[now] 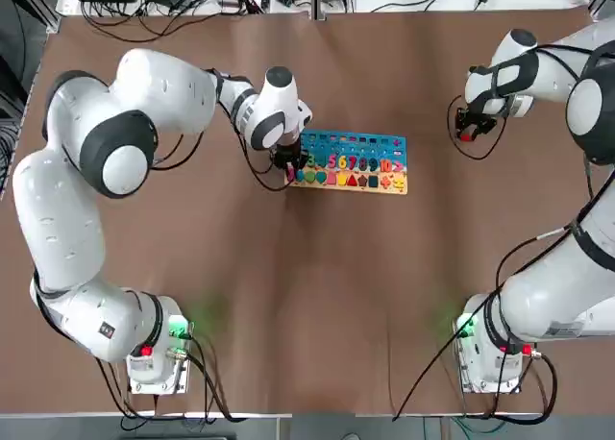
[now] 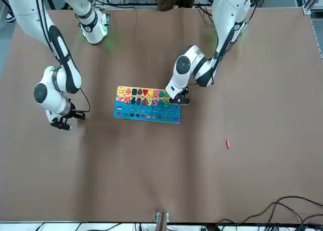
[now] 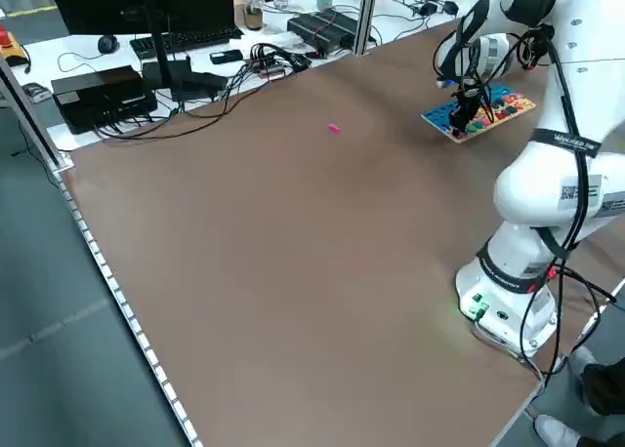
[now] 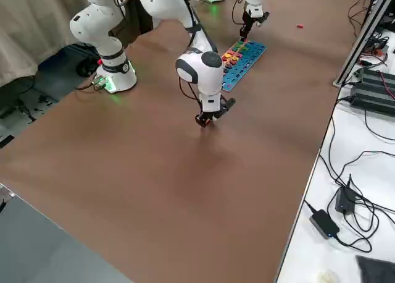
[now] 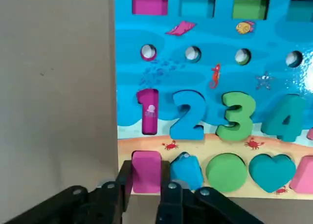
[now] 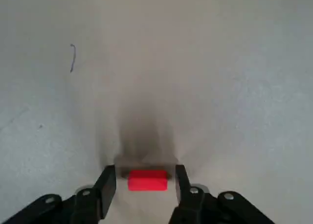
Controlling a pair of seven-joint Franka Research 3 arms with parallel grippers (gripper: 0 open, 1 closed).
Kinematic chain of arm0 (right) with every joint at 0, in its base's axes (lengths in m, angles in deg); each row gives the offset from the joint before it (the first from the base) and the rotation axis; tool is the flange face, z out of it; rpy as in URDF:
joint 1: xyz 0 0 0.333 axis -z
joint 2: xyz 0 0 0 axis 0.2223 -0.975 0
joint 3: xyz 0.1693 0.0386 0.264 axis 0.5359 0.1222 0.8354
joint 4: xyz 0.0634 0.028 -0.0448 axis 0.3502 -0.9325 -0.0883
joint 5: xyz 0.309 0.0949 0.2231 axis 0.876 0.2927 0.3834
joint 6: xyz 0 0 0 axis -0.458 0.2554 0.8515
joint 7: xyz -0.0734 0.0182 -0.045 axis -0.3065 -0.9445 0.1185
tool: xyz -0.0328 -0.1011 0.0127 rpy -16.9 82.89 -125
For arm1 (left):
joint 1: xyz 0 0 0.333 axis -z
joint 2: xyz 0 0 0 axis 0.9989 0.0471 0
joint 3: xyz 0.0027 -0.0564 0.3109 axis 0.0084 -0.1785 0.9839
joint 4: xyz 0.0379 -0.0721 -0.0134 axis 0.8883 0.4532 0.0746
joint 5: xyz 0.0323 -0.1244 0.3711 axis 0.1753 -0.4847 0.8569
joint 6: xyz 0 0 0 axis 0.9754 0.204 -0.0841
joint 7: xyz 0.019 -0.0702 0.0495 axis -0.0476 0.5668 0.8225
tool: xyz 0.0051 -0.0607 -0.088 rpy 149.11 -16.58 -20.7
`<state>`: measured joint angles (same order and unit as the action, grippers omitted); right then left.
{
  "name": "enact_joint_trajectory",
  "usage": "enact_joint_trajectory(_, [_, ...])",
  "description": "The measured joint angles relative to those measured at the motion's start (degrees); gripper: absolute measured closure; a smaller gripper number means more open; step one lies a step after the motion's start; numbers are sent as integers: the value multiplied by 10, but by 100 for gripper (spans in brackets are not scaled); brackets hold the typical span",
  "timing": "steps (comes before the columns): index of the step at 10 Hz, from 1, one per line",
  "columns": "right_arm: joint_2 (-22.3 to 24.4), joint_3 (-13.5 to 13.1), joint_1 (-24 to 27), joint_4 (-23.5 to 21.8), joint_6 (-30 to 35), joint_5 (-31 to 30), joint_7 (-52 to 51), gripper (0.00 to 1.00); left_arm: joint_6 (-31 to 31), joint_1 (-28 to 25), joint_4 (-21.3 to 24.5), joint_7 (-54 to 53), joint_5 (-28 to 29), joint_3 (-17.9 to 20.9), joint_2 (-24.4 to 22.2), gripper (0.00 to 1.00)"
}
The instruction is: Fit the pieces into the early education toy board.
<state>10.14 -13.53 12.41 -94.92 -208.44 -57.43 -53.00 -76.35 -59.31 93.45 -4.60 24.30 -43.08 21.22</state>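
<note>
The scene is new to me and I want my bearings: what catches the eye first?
The bright toy board at mid-table, with the left gripper shut on a pink piece at its corner. Off to the side, the right gripper straddles a red piece on the bare table.

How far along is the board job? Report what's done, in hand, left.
Done: most slots on the toy board look filled. In hand: the left gripper holds a pink block at the board's corner slot; the right gripper straddles a red piece on the table. Left: a small pink piece lies loose, away from the board.
</note>
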Motion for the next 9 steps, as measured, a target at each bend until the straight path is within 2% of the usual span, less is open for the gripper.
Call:
enact_joint_trajectory(3, [2,1,0,-8,-4,0,2,48,0,0,0,0,0,0,0,74])
enact_joint_trajectory(9, [20,2,0,-12,-4,0,3,50,0,0,-1,0,0,0,0,74])
